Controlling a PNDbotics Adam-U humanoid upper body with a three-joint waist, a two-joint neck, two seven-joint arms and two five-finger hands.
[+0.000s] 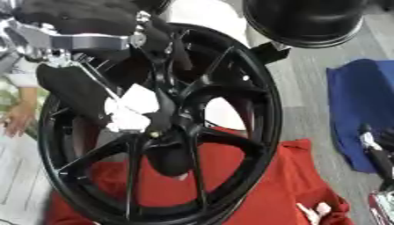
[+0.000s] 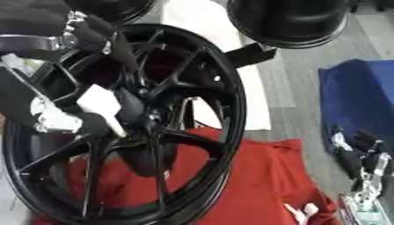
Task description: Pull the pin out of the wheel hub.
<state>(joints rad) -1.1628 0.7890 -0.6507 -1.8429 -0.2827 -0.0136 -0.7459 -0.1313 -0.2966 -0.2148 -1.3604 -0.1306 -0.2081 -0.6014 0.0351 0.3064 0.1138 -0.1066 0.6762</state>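
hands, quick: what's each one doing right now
Left hand: at the black wheel's hub; its fingers are open.
Right hand: idle at the right edge, fingers up, open, holding nothing.

A black wheel (image 2: 123, 123) lies face-up and fills the left of the frame, on a red cloth (image 2: 254, 176). The left hand (image 2: 92, 107), coming from the upper left, reaches its fingers to the hub (image 2: 142, 116). The right hand (image 2: 362, 160) shows at the lower right edge, near a blue cloth (image 2: 358, 96).
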